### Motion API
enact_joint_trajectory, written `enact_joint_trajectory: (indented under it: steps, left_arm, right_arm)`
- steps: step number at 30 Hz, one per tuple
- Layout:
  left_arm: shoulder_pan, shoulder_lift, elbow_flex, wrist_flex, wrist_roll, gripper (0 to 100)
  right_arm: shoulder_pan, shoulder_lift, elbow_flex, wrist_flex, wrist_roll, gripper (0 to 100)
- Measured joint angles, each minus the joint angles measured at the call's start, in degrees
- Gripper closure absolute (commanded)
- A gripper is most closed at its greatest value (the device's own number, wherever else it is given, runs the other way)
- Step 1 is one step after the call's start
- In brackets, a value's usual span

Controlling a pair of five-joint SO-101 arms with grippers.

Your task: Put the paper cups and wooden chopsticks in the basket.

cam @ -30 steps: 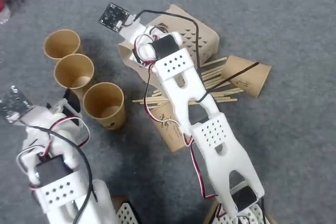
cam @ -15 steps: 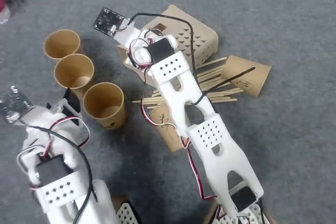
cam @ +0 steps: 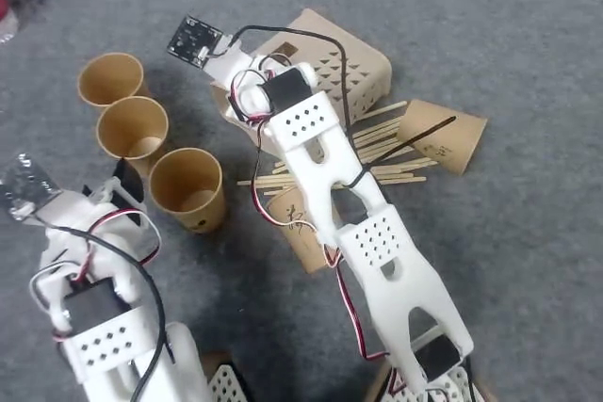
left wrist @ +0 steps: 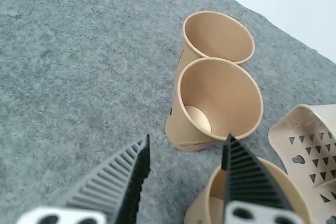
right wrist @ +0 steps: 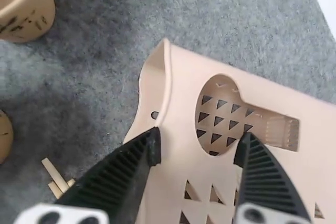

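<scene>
High view: basket (cam: 363, 68) half under right arm (cam: 320, 152)

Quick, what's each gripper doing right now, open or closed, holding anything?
Left gripper: open, holding nothing, by the paper cups.
Right gripper: open, holding nothing, over the basket.

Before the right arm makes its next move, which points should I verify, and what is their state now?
1. Right pincer open: ok.
2. Right pincer over the basket: ok; contact cannot tell.
3. Basket standing with opening upward: not ok, it appears tipped on its side.
4. Chopsticks in basket: not ok, scattered on the carpet.
5. Cups in basket: not ok; three upright cups and a fallen cup are outside.
6. Left pincer open, beside the upright cups: ok.
</scene>
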Motion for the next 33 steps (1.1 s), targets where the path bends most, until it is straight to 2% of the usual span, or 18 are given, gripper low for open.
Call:
enact_joint_trajectory:
  steps: [7, 13, 25, 33]
  left_arm:
    - [0.1, 0.0, 0.0, 0.0, 0.0, 78]
    - [0.0, 0.0, 0.0, 0.0, 0.0, 78]
    - [0.1, 0.0, 0.0, 0.0, 0.0, 78]
    - [-1.6, 0.0, 0.0, 0.0, 0.0, 78]
  right_arm:
    - [-1.2, -0.6, -0.4, 4.3, 1.3, 74.8]
    - [-5.0, -0.8, -7.0, 10.4, 1.7, 74.9]
    - [-5.7, -0.6, -8.6, 11.4, 1.7, 74.7]
    - [-4.0, 6.5, -8.5, 9.9, 1.7, 74.9]
